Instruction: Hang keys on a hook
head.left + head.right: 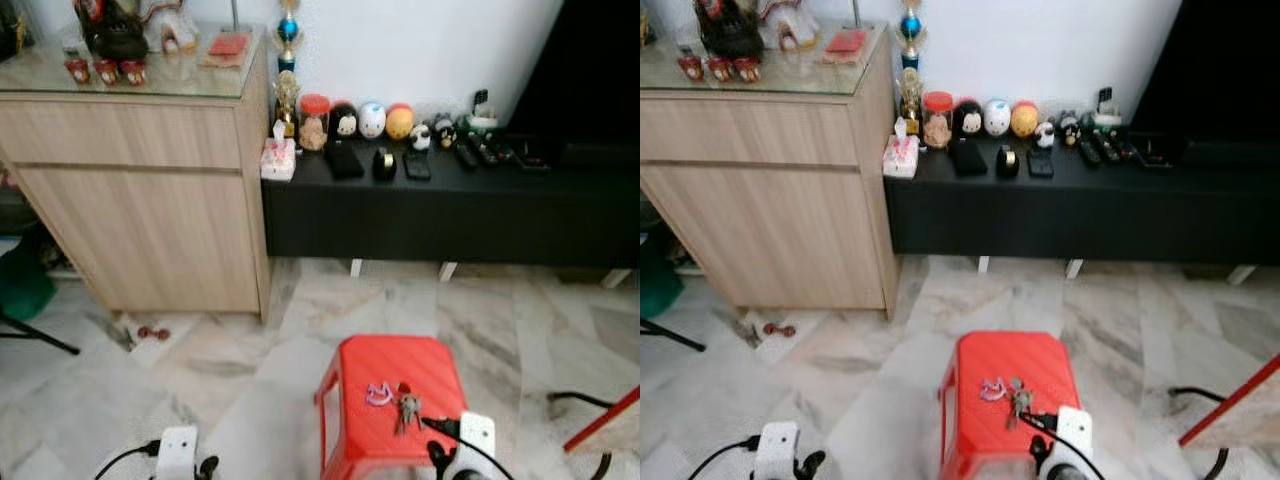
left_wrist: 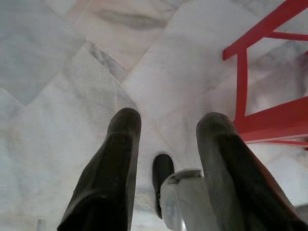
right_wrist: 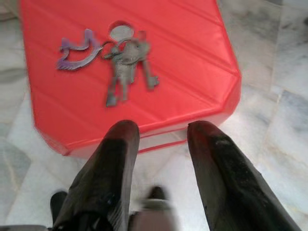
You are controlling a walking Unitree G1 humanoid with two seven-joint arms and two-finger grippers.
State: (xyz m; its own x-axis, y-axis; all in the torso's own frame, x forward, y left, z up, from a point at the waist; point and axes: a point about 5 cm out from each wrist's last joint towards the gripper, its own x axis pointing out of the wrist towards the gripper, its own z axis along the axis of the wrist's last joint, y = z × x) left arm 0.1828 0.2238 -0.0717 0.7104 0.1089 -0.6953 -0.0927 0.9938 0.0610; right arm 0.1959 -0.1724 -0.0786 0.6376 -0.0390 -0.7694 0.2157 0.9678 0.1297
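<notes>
Keys (image 3: 126, 62) on red stool (image 1: 430, 360), marble floor (image 1: 250, 370)

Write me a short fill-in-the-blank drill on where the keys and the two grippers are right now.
1. The bunch of metal keys with a purple tag lies on top of the ____ plastic stool.
2. The right gripper, fingers open, is nearest the stool's ____ edge.
3. The left gripper is open over the ____ floor.

Missing words: red; near; marble
</notes>
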